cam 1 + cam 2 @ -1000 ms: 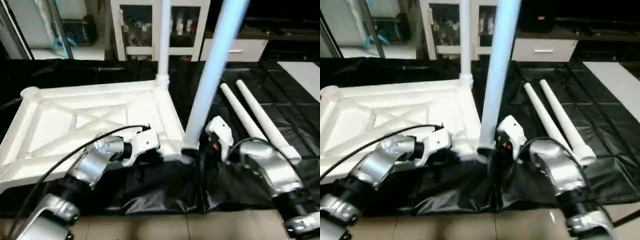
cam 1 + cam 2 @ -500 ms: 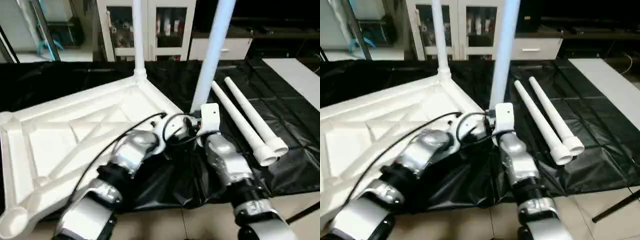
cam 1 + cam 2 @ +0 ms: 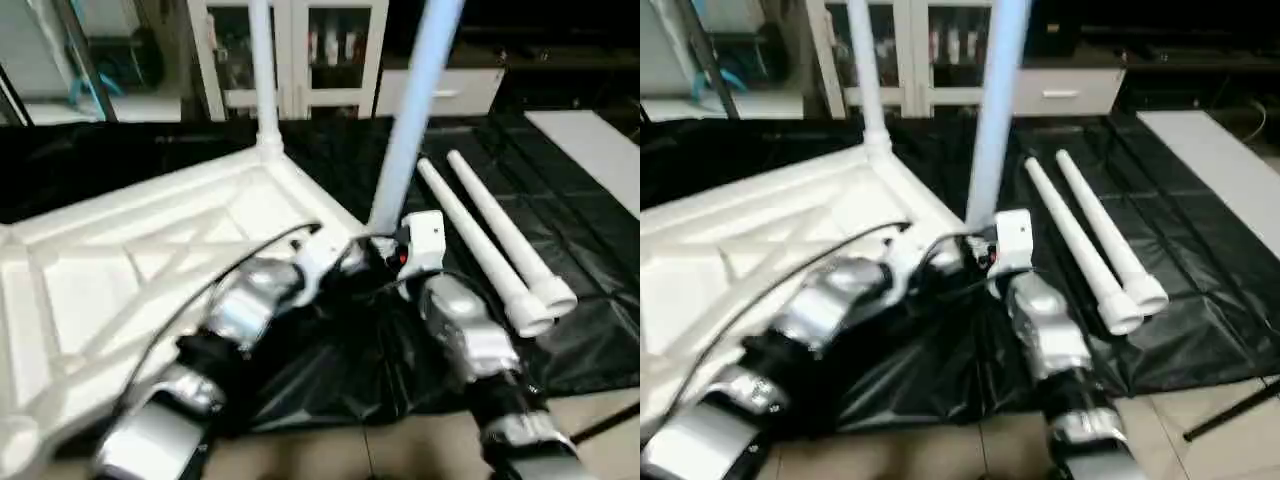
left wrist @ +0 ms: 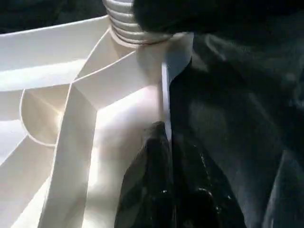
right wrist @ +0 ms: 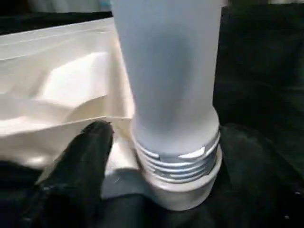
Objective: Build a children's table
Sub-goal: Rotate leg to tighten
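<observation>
Tabletop (image 3: 140,250) lies ribs-up on the black cloth (image 3: 590,250), two legs standing in its corners (near leg (image 5: 166,90) shows its threads). Left gripper (image 4: 164,137) pinches the top's rim; right gripper (image 3: 385,258) is spread beside the near leg. Two spare legs (image 3: 500,250) lie right.

1 white table top (image 3: 150,260), 4 tube legs: 2 upright (image 3: 262,70) (image 3: 410,120), 2 lying flat (image 3: 475,245) (image 3: 512,240), 2 robot arms

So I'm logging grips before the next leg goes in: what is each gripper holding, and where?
The left gripper pinches the table top's rim beside the near leg's socket. The right gripper holds nothing.
</observation>
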You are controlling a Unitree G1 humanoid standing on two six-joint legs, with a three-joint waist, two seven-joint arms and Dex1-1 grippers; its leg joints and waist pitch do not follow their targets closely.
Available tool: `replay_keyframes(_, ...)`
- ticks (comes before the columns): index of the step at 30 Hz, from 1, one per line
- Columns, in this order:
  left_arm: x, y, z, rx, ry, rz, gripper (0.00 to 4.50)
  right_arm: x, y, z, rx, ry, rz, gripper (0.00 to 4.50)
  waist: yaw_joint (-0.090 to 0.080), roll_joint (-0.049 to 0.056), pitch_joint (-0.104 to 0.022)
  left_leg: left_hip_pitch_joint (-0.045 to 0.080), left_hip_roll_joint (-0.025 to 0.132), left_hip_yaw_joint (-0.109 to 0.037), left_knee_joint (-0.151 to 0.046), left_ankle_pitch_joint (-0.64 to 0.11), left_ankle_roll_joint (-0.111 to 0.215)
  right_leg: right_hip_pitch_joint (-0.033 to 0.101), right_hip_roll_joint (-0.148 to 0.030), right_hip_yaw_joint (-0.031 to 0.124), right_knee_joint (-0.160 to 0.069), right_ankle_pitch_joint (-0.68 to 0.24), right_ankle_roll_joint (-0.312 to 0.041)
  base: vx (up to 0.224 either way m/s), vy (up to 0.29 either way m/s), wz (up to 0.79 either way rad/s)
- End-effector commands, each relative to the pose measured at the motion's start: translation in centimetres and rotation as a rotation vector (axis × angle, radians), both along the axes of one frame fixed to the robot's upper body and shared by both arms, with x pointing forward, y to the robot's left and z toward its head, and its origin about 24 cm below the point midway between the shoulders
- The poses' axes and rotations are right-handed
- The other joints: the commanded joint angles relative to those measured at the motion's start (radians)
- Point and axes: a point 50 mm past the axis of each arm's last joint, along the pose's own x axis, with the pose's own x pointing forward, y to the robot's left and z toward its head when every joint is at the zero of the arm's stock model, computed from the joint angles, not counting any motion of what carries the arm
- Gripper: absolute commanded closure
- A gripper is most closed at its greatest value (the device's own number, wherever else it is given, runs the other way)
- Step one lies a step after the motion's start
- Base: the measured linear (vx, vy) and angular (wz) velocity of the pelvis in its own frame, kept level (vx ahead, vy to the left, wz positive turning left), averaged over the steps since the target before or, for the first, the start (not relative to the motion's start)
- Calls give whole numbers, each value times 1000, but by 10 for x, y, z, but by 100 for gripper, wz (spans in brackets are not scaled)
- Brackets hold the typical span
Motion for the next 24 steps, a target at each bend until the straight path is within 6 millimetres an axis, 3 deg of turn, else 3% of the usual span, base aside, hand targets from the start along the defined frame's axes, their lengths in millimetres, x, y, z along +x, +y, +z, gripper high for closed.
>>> replay_keyframes(1,-17,4,-18,60,88,-106,450,-7,1,13,9,-24,179,40,10,3,-56,5,33,-12,-76,-290,48,43,-40,25,-59,-267,-204,0,0,0)
replay_keyframes(4,-26,10,-20,69,122,-202,450,-13,-15,18,-36,-25,274,21,19,0,-58,4,37,-11,-72,-237,64,50,-40,25,-48,-180,-231,0,0,0)
replay_keyframes(5,-30,12,-21,72,141,-233,450,-16,-20,20,-55,-26,307,9,20,6,-59,7,36,-7,-69,-217,69,45,-39,26,-46,-154,-243,0,0,0)
replay_keyframes(6,-32,13,-21,71,152,-254,450,-17,-23,21,-62,-26,327,9,24,3,-59,6,36,-7,-68,-200,72,48,-39,25,-43,-135,-249,0,0,0)
replay_keyframes(8,-46,19,-20,65,210,-386,450,-27,-37,28,-115,-22,459,9,37,5,-57,10,41,-8,-70,-205,73,52,-41,25,-43,-144,-249,0,0,0)
replay_keyframes(9,-50,20,-19,64,223,-423,450,-31,-42,30,-135,-15,505,9,43,7,-54,18,44,-5,-71,-219,71,46,-39,27,-44,-152,-252,0,0,0)
replay_keyframes(11,-57,23,-19,75,280,-466,450,-36,-49,32,-170,0,577,9,54,9,-53,23,43,-1,-72,-243,58,42,-37,27,-44,-179,-253,0,0,0)
replay_keyframes(14,-61,24,-18,76,308,-507,450,-41,-55,34,-215,31,665,9,56,0,-47,23,44,0,-78,-287,32,40,-39,29,-52,-261,-228,0,0,0)
replay_keyframes(17,-61,23,-17,72,302,-511,450,-43,-56,34,-245,46,705,9,57,1,-45,25,44,-1,-79,-317,13,36,-40,33,-57,-327,-207,0,0,0)
replay_keyframes(21,-61,21,-15,67,294,-513,450,-45,-55,34,-271,62,764,9,56,-1,-49,20,42,-4,-78,-297,14,39,-39,33,-54,-306,-199,0,0,0)
replay_keyframes(24,-61,21,-13,69,293,-514,450,-46,-55,31,-289,72,797,9,58,-2,-53,17,41,-2,-73,-255,31,43,-40,34,-49,-256,-213,0,0,0)
